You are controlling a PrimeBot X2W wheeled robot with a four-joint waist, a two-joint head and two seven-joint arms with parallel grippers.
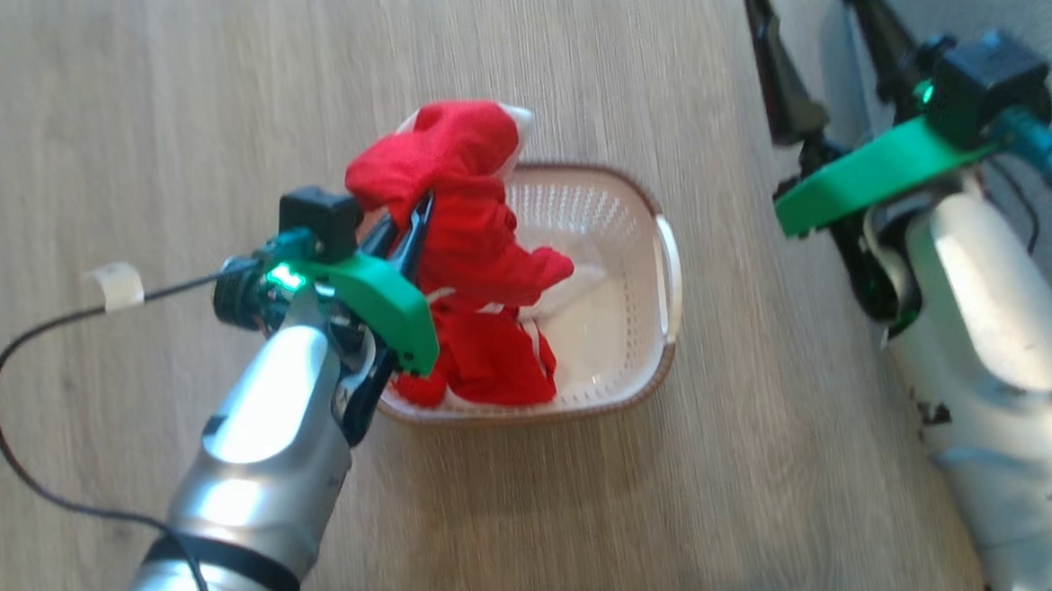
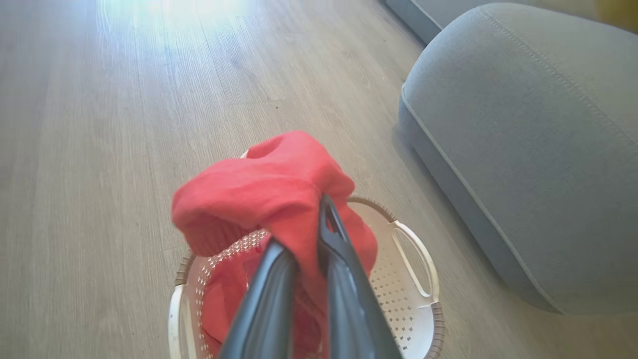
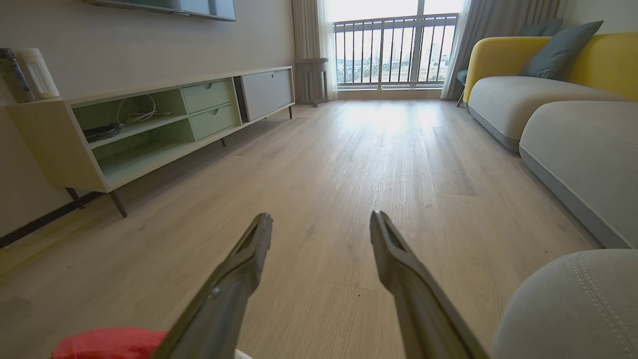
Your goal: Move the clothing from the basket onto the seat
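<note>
— Holding anything with the left gripper point(image 2: 301, 224)?
— Pinching red clothing point(image 1: 467, 199), raised over the basket point(image 1: 616, 201), lower folds hanging inside beside a white piece point(image 1: 579, 284).
— And with the right gripper point(image 3: 321, 219)?
— Spread wide, holding nothing, above the floor point(image 3: 349, 149).
— As for the basket?
— Standing on the floor, near the grey seat point(image 2: 523, 124).

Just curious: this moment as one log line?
left gripper: shut on red garment | garment: partly in basket | right gripper: open

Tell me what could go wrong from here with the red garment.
The left gripper pinches just one fold of the red garment, so it may slip out. The garment's lower end hangs inside the basket beside a white cloth; lifting might drag that cloth or tip the basket.
</note>
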